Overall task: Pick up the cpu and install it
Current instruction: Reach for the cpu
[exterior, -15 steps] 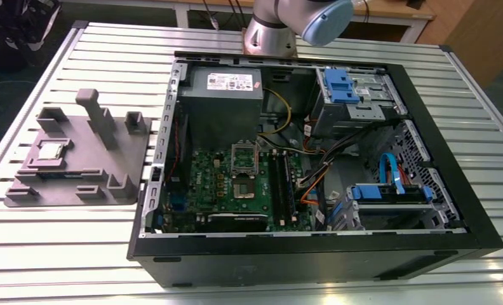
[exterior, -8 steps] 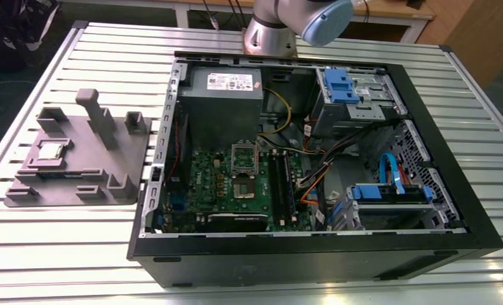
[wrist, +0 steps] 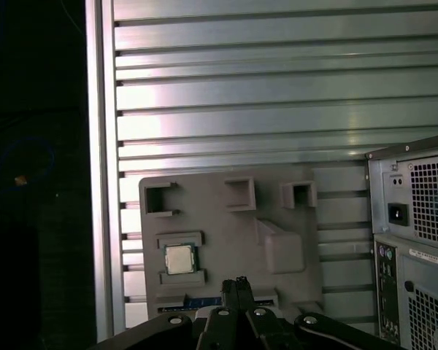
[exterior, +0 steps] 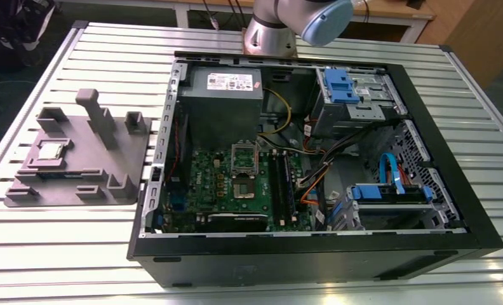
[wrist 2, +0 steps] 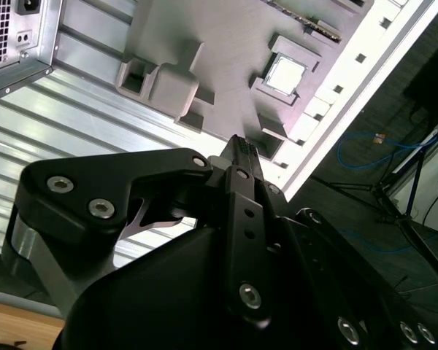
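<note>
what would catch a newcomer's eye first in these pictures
The open black computer case dominates the exterior view, its green motherboard exposed. To the exterior view's left of it sits a grey holder block with the cpu lying in a recess. In the first wrist view the pincer points toward that block, closed and empty, well apart from the cpu.
</note>
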You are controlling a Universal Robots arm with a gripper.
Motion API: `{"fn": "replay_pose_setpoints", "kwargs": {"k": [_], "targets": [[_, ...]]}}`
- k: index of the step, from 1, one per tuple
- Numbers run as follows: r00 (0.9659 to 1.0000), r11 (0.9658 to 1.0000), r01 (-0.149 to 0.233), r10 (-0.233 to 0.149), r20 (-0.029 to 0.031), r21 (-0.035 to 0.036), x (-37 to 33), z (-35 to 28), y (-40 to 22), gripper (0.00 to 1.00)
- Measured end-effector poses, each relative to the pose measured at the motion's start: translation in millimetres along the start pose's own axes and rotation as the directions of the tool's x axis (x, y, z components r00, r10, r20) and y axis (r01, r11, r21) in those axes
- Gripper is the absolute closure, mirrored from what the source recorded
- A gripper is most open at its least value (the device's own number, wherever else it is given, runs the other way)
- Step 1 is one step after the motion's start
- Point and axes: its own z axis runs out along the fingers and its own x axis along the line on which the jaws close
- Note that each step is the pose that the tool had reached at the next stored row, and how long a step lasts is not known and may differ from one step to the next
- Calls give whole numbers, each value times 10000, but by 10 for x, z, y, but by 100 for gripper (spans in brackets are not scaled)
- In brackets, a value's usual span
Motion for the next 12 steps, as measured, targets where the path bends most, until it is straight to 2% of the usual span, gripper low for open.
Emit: {"fn": "replay_pose_setpoints", "kwargs": {"k": [12], "targets": [[10000, 10000, 0, 0, 0, 0, 49, 0, -3, 89]]}}
